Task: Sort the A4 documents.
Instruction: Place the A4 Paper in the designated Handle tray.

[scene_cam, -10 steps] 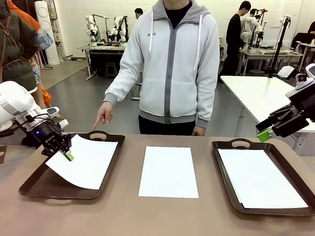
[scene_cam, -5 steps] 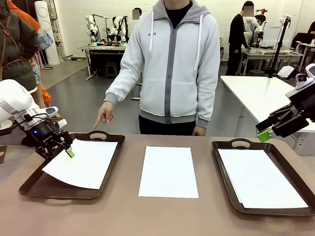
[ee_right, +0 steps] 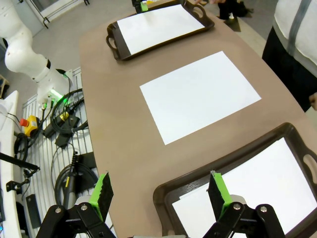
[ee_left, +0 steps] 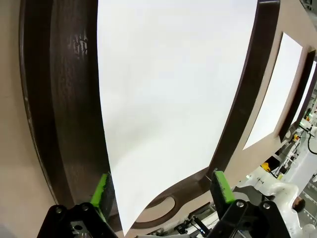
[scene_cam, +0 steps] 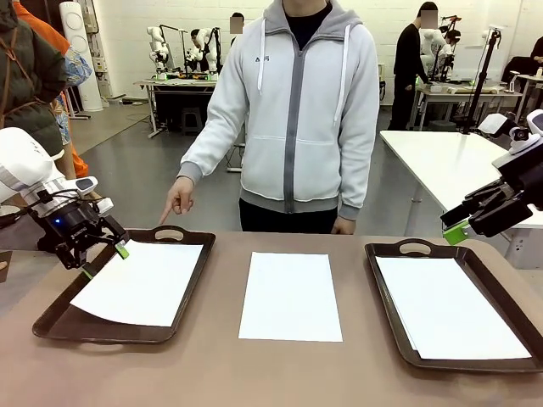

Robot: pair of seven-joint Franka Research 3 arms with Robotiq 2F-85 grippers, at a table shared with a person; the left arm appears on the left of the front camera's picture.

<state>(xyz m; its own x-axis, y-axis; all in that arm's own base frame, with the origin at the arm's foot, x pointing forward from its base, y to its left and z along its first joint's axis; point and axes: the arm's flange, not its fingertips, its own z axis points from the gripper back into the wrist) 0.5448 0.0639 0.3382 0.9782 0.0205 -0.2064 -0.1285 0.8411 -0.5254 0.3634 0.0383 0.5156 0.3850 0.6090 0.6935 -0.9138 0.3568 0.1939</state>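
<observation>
While a sheet (scene_cam: 144, 284) lies in the left tray (scene_cam: 55, 320), my left gripper (scene_cam: 103, 262) gapes at its corner; right gripper (scene_cam: 452, 225) open too.

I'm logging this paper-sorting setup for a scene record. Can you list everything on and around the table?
Trays: two, dark brown; left tray and right tray at the table's ends.
A4 documents: white; left sheet in the left tray, middle sheet on the table, right stack in the right tray, count unclear.
Table: one, brown.
Person's hand: one, pointing towards the left tray.
Left tool: black, green pads, open at the left sheet's far corner.
Right tool: open, raised beyond the right tray.
</observation>
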